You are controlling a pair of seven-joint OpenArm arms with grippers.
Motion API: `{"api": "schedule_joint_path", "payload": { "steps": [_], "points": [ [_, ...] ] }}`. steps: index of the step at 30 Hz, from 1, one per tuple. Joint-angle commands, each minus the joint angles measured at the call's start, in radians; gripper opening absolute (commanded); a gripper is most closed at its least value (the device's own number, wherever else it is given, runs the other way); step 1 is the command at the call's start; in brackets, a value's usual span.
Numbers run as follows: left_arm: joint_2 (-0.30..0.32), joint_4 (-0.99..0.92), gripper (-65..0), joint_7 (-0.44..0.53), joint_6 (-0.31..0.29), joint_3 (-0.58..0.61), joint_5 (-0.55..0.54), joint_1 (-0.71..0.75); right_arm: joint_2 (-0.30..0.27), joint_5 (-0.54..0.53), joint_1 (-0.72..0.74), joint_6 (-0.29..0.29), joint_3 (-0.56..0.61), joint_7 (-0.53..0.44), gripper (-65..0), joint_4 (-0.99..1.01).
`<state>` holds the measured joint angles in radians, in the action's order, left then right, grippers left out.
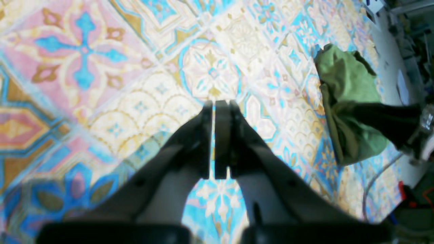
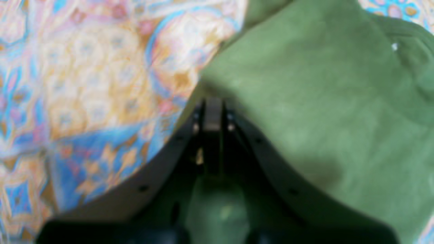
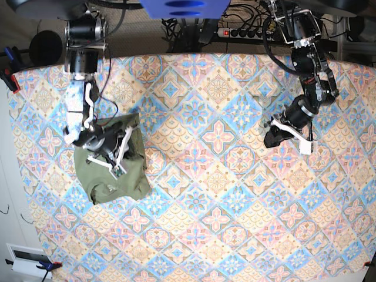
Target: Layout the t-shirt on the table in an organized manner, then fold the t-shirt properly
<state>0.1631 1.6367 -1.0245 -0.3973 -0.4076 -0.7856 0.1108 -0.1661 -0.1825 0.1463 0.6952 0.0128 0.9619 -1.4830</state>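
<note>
The t-shirt [image 3: 114,161] lies bunched near the left edge of the table [image 3: 217,235]. The right gripper [image 3: 122,136] is shut and empty above its cloth. The left gripper [image 3: 271,139], jaws pressed together and empty, hangs over bare tabletop toward the right edge, well apart from the shirt.

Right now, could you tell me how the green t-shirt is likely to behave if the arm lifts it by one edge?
The t-shirt lies bunched and creased on the table, so it would probably drape limply. It looks like thin cloth, likely light. With one edge lifted, the rest would probably trail behind.
</note>
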Motion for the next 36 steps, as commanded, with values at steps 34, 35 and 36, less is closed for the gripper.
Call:
{"api": "schedule_joint_path", "payload": {
  "steps": [34,35,36],
  "points": [
    [0.04,0.432,-65.0,0.019,-0.01,-0.149,-0.013,0.743,-0.008,-0.418,-0.877,0.003,-0.721,0.104,-63.2,-0.471],
    [0.04,0.432,-65.0,0.019,-0.01,-0.149,-0.013,0.768,-0.008,-0.418,-0.899,0.003,-0.73,0.104,-63.2,-0.468],
    [0.04,0.431,-65.0,0.02,-0.01,-0.149,-0.011,0.791,-0.008,-0.414,-0.925,0.003,-0.736,0.102,-63.2,-0.462]
  ]
}}
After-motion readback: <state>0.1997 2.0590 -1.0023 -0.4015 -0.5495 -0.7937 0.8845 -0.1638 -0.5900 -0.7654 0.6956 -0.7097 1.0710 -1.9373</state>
